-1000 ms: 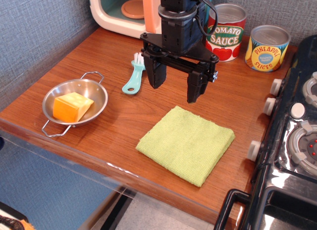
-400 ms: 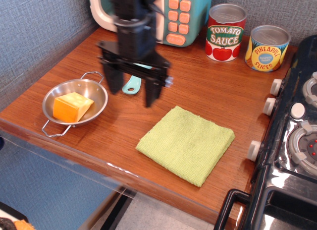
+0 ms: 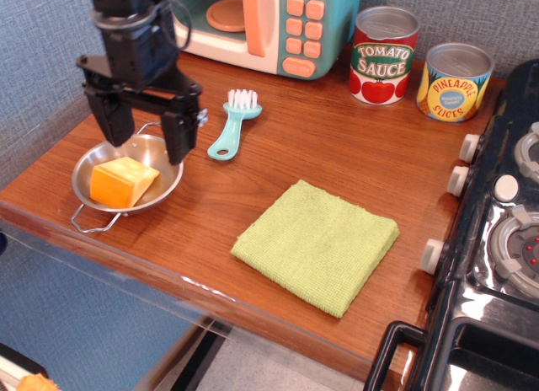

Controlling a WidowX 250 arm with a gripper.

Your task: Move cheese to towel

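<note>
The cheese [image 3: 123, 180], an orange block with a paler yellow top, lies in a small steel bowl [image 3: 164, 187] at the left of the wooden counter. The light green towel [image 3: 316, 244] lies flat right of the middle of the counter, well to the right of the bowl. My gripper [image 3: 146, 140] is open and empty. It hangs just above the far side of the bowl, its two black fingers [image 3: 178, 141] spread wider than the cheese.
A teal brush [image 3: 232, 124] lies right of the gripper. A toy microwave [image 3: 261, 20] stands at the back, with a tomato sauce can [image 3: 384, 56] and a pineapple can [image 3: 454, 82] to its right. A toy stove [image 3: 505, 231] fills the right side. The counter's front edge is near the bowl.
My gripper has moved left across the counter, from above the towel's far side, past the brush, to over the bowl. It stays open. The cheese and towel have not moved.
</note>
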